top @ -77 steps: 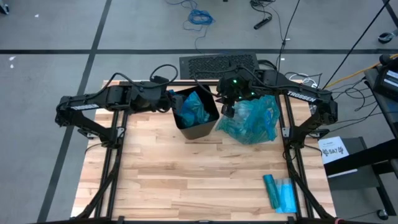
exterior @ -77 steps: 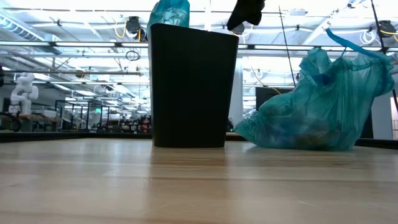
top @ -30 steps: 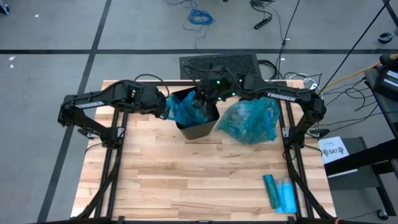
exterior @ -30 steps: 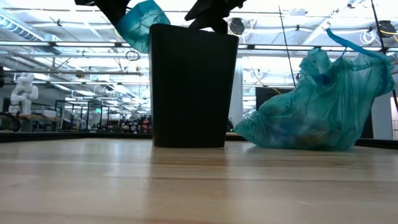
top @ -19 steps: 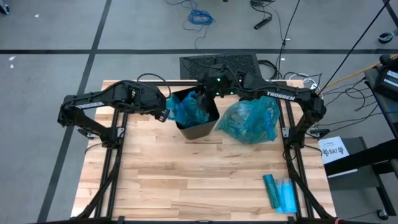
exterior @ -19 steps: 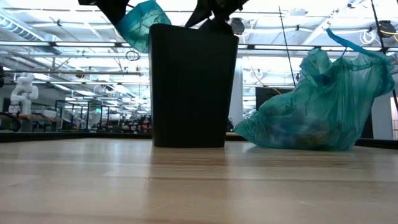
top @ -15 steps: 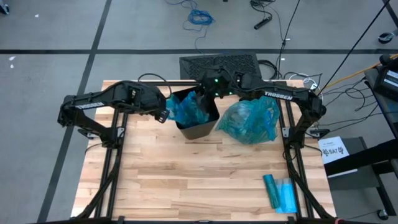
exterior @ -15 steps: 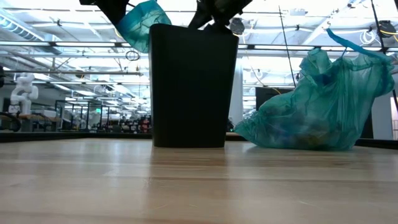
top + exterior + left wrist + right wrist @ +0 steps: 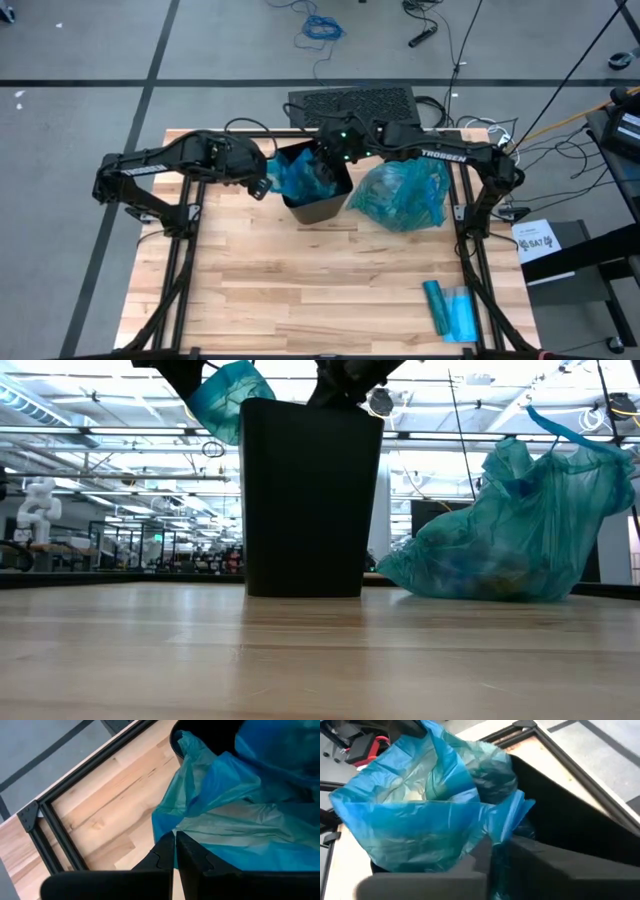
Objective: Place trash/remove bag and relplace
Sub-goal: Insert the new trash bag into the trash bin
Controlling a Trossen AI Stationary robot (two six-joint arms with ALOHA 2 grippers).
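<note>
- The left gripper (image 9: 262, 183) hangs just left of the black bin (image 9: 318, 205), above the wooden table (image 9: 300, 290). Its fingers (image 9: 161, 856) are pressed together, pinching an edge of the fresh blue bag (image 9: 300, 175) and pulling that edge out over the bin's left rim.
- The fresh blue bag bunches in the bin's mouth; in the low view a fold of it (image 9: 225, 395) rises above the left rim.
- The right gripper (image 9: 326, 160) sits over the far right part of the bin's opening. In its wrist view its fingers (image 9: 520, 852) are clenched on a fold of the same bag (image 9: 420, 815) at the rim.
- The trash is inside the full teal bag (image 9: 405, 195), which slumps on the table just right of the bin (image 9: 310, 500); the wads show only faintly through the plastic.
- A flat blue packet (image 9: 450, 308) lies near the table's near right corner, well apart from the rest.
</note>
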